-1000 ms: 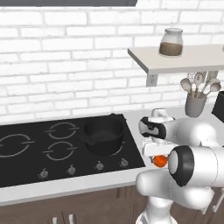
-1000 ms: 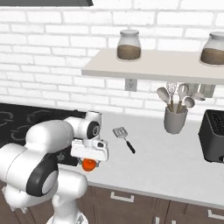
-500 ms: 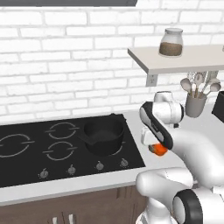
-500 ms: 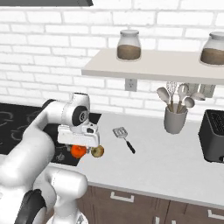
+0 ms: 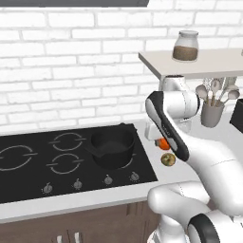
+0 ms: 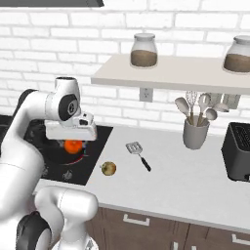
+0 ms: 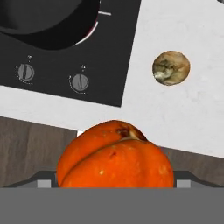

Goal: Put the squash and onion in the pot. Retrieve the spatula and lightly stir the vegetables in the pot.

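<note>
My gripper (image 6: pixel 72 140) is shut on the orange-red squash (image 6: pixel 73 146), holding it in the air above the right edge of the cooktop. In the hand view the squash (image 7: pixel 116 155) bulges large between the jaws. The golden-tan onion (image 5: pixel 167 159) lies on the white counter just right of the stove, also visible as the onion (image 6: pixel 108 168) and the onion (image 7: pixel 171 68). To the left of the gripper (image 5: pixel 159 136), the black pot (image 5: pixel 113 146) sits on the front right burner; its rim (image 7: pixel 48 22) shows at the hand view's top. Further right on the counter rests the grey spatula (image 6: pixel 138 152).
A grey cup of pale spoons (image 6: pixel 195 132) stands by the wall under a shelf (image 6: pixel 166 73) carrying jars. A dark toaster (image 6: pixel 238 151) sits at the far right. Stove knobs (image 7: pixel 79 82) line the cooktop's front edge.
The arm has risen and swung left from the counter's front toward the stove, carrying the squash with it. The onion has stayed on the counter.
</note>
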Tool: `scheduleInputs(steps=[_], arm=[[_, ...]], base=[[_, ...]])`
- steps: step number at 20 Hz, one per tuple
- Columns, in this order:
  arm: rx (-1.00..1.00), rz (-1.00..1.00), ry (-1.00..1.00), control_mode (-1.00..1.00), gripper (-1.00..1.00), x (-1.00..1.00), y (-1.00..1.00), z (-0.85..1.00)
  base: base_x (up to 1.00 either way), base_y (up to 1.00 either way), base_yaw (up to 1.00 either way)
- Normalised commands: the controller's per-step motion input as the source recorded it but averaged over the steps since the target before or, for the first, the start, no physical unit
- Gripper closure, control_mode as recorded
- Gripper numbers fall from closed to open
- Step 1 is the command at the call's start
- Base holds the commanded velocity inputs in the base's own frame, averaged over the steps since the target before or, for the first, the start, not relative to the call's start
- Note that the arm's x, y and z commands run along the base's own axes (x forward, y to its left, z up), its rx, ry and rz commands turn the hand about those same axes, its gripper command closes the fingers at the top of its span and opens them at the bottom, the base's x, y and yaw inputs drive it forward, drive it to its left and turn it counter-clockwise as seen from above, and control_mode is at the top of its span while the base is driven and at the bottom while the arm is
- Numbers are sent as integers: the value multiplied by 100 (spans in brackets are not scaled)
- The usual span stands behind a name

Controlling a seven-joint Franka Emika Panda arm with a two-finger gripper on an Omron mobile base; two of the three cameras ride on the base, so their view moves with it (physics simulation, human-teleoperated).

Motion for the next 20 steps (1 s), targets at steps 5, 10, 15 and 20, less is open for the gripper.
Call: scheduleInputs(steps=[5, 10, 15, 20], arm=[[0, 8, -7, -100, 100, 77, 50, 56], [0, 8, 0, -100, 100, 98, 76, 7], [0, 9, 0, -100, 100, 67, 77, -4], [-2, 7, 0, -100, 100, 39, 51, -47]], base=[[0, 0, 0], [0, 0, 0], [0, 0, 0], [0, 0, 0]])
